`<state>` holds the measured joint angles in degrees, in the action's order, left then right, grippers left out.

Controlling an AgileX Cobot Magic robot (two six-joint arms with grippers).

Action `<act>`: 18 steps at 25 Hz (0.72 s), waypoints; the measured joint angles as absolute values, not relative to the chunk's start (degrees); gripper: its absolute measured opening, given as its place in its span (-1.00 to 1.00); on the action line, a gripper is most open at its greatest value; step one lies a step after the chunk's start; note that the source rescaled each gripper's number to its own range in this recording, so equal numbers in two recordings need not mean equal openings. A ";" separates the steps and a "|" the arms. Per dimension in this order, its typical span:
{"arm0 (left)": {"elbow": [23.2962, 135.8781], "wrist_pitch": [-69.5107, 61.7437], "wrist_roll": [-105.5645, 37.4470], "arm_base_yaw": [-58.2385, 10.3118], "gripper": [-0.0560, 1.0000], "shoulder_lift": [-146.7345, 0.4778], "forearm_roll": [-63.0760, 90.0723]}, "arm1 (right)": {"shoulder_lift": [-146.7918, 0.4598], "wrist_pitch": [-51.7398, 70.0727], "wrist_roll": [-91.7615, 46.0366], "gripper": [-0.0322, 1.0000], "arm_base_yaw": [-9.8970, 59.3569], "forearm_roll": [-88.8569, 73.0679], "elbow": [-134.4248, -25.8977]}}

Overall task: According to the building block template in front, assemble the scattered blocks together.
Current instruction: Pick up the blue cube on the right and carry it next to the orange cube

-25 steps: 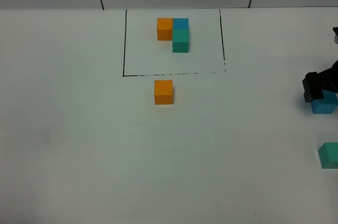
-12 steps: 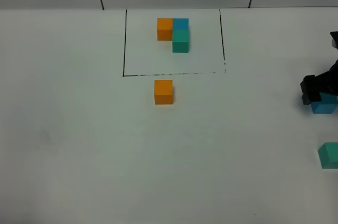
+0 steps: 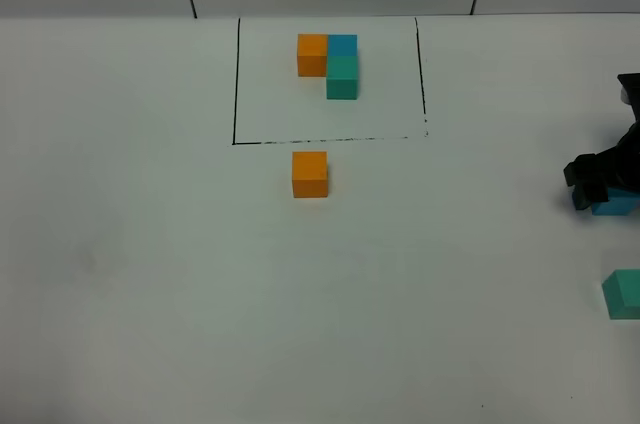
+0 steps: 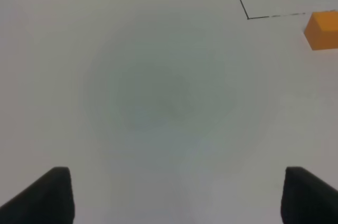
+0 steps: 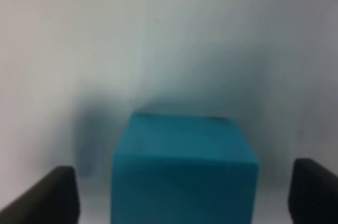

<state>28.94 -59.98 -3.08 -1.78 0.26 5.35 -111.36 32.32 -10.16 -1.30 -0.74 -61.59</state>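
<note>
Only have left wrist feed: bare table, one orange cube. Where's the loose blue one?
Observer: Far right of the table, between the right tool's jaws, which stand open with a gap each side of the blue cube.
Operator: Teal one?
Observer: The loose teal cube sits alone at the high view's right edge, nearer the camera than the blue.
Operator: Template layout?
Observer: The template reads orange left, blue right of it, teal on blue's near side.
</note>
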 joint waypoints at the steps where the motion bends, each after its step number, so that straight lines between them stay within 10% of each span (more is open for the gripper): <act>1: 28.94 -59.98 -3.08 -1.78 0.59 0.26 5.35 | -111.36 32.26 -10.16 -0.13 -1.30 -0.74 -61.59; 4: 28.94 -59.98 -3.08 -1.78 0.59 0.26 5.35 | -111.36 32.26 -10.16 -0.94 -1.30 -0.82 -61.59; 18: 28.94 -59.98 -3.08 -1.78 0.59 0.26 5.35 | -111.56 48.51 -41.64 -0.90 18.59 0.91 -77.09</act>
